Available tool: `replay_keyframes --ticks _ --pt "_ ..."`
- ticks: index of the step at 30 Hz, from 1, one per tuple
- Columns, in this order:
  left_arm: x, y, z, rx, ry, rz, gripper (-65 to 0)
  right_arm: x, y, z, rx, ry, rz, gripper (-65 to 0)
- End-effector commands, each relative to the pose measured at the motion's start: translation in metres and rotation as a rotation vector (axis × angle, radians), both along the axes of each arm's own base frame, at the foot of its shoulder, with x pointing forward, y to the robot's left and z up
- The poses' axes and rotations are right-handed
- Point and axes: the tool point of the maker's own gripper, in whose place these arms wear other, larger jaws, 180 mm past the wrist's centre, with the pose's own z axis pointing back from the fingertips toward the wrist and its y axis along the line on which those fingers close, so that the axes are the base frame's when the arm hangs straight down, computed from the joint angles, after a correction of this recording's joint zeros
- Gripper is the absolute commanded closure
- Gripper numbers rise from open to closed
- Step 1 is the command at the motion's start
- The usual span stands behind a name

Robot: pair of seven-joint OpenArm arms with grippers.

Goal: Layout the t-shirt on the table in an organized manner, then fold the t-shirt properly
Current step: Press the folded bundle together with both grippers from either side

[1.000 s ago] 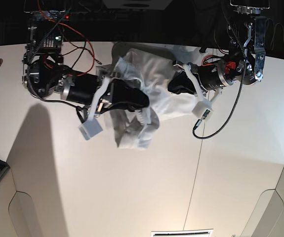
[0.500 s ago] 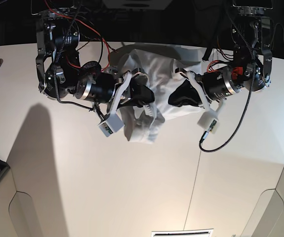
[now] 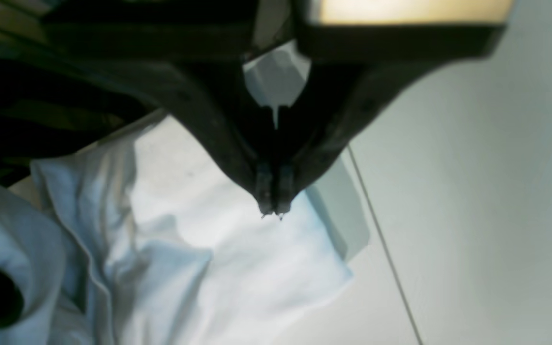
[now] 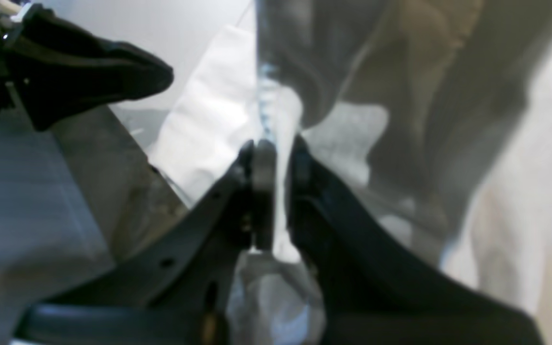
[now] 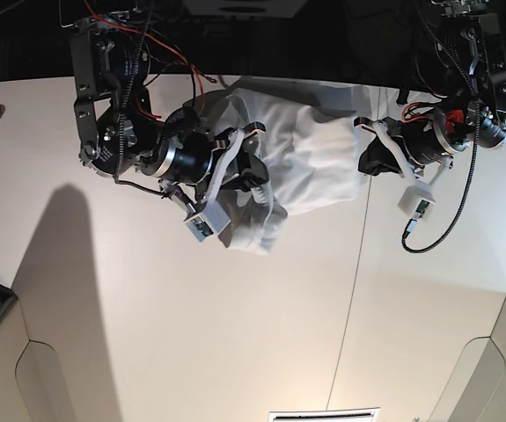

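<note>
From my remote station I see the t-shirt (image 5: 310,163) bunched at the far side of the table (image 5: 235,334), its white cloth stretched between my two pincers and sagging in folds below the right one. The right pincer (image 5: 254,176) sits at the cloth's near left part in the base view, and its wrist camera shows the fingers (image 4: 264,191) clamped together on a thin ridge of t-shirt (image 4: 209,124) fabric, with more cloth bunched beneath them. Beyond that pincer, in the same wrist view, the dark tip of the left pincer (image 4: 156,76) shows at the upper left, well apart. The left pincer (image 5: 369,160) hangs at the opposite edge of the cloth, just beside the dark seam (image 5: 355,272) running across the tabletop. Its wrist camera shows the fingertips (image 3: 272,206) pressed together with nothing between them, hovering over a flat corner of t-shirt (image 3: 257,268), the seam (image 3: 386,254) just off to their right on the bare table (image 3: 487,215).
</note>
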Motion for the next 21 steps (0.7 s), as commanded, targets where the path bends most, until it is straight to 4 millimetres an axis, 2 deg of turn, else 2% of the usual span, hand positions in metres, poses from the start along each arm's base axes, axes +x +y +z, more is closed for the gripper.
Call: replay_keyframes --ticks 1,7,11,21 --pt "0.007 0.0 0.006 -0.007 -0.031 0.003 0.0 0.008 0.008 0.014 0.023 -0.051 0.004 0.0" --pt "0.001 0.002 -0.01 -0.023 0.014 0.021 0.0 -0.007 0.04 0.008 -0.06 -0.095 0.08 0.0" --pt "0.001 0.001 -0.011 -0.032 0.015 0.023 0.0 -0.011 0.056 0.008 -0.116 -0.148 0.105 0.0" --pt "0.001 0.001 -0.011 -0.032 0.014 0.023 0.0 0.001 0.08 0.028 -0.128 -0.24 0.101 0.0"
